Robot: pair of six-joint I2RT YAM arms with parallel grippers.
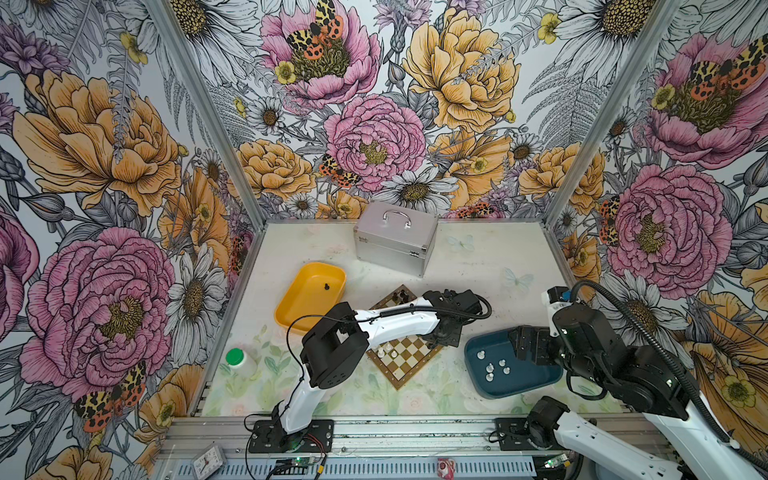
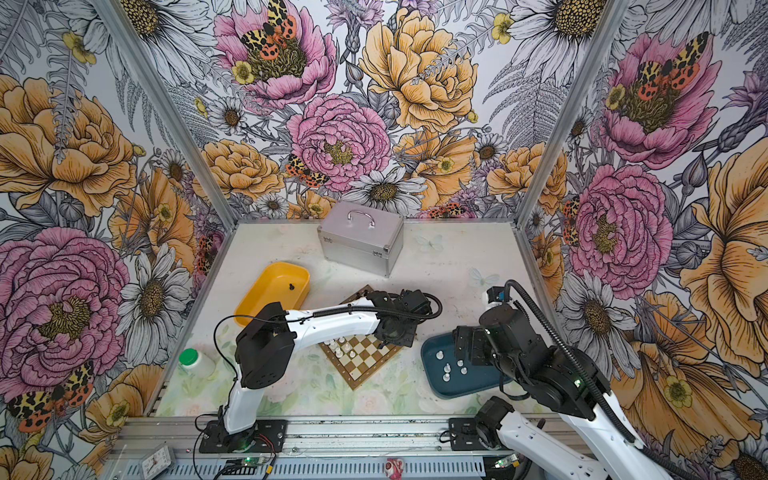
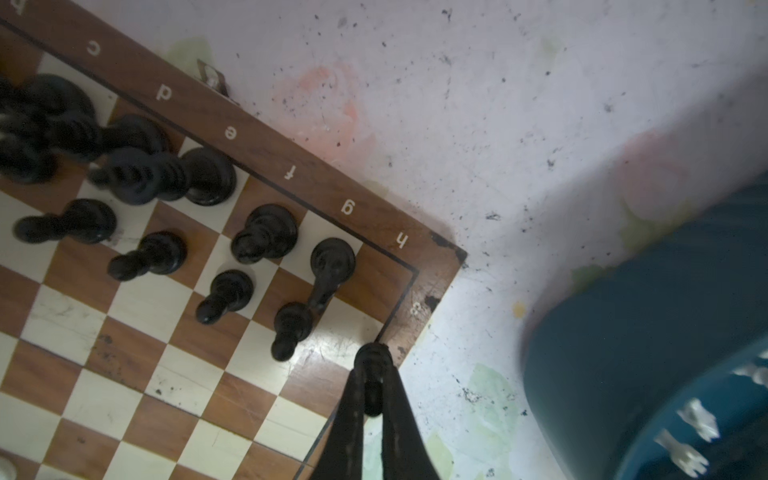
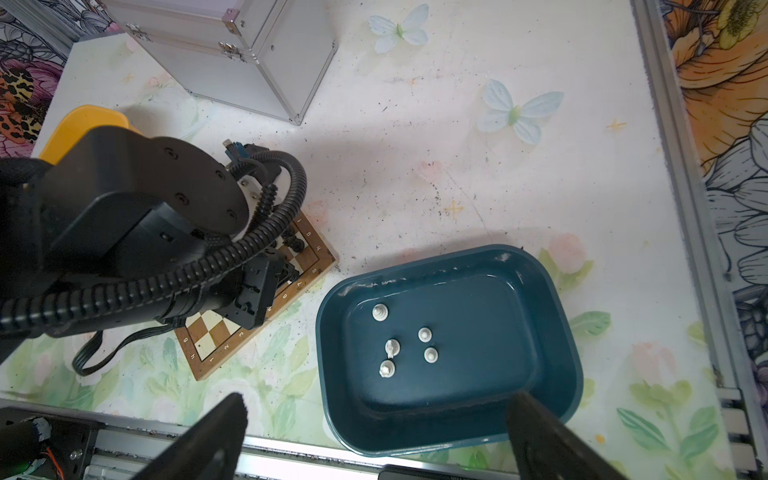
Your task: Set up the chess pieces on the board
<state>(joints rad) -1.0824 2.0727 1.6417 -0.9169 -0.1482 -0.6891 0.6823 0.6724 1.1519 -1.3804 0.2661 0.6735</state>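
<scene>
The left gripper (image 3: 372, 399) is clamped on a black piece (image 3: 371, 360) over the board (image 3: 266, 139) at its right corner. The right gripper (image 4: 380, 401) hangs wide open above the blue tray (image 4: 559, 299) of white pieces (image 4: 390, 347). Risky imo: it's lined up on the border line, so letting go could topple it into the pawn (image 3: 291, 328) just beside it.

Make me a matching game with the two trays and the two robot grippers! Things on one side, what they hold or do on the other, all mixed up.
Things:
1. yellow tray
2. teal tray
3. left gripper
4. right gripper

States:
A. open, holding nothing
B. one black piece inside
C. shut on a black pawn
D. five white pieces inside

Pairs: 1-B, 2-D, 3-C, 4-A
</scene>
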